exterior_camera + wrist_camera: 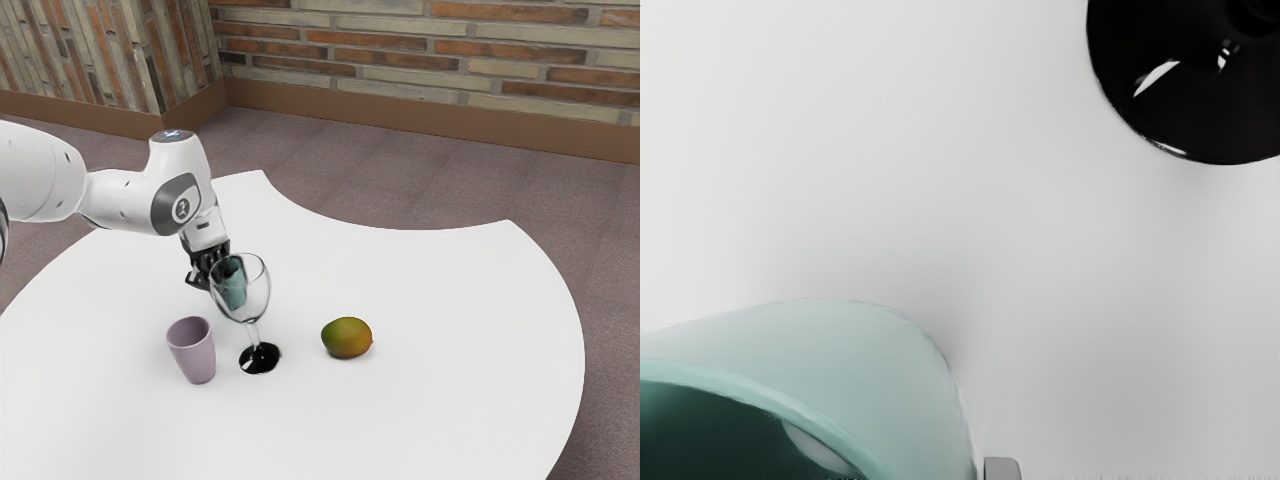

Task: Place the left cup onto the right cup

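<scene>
A teal cup hangs above the white table, partly seen through the bowl of a clear wine glass that stands in front of it. My black gripper is shut on the teal cup from the exterior view's left. In the wrist view the teal cup looms close under my hand, rim up. A mauve cup stands upright on the table, below and to the left of the held cup in the exterior view.
The wine glass has a black foot resting close beside the mauve cup. A green-orange mango lies to the exterior view's right of the glass. The table's curved edge runs along the right.
</scene>
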You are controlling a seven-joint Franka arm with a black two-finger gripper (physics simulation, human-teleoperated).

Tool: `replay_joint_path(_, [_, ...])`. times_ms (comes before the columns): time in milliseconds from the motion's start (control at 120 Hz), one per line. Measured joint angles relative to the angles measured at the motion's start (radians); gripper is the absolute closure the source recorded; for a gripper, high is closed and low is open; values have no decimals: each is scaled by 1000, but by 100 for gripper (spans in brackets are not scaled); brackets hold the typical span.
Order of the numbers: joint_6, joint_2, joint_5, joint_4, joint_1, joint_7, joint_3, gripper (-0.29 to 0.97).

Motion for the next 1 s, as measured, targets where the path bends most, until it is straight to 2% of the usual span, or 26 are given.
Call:
replay_joint_path(225, [-2, -44, -2, -31, 0, -10, 23, 77])
replay_joint_path(392, [-2, -174, -2, -130, 1, -24, 59, 78])
replay_joint_path(675, [-68, -357, 18, -199, -1, -98, 63, 78])
replay_joint_path(1000, [-103, -485, 68, -329, 2, -237, 47, 78])
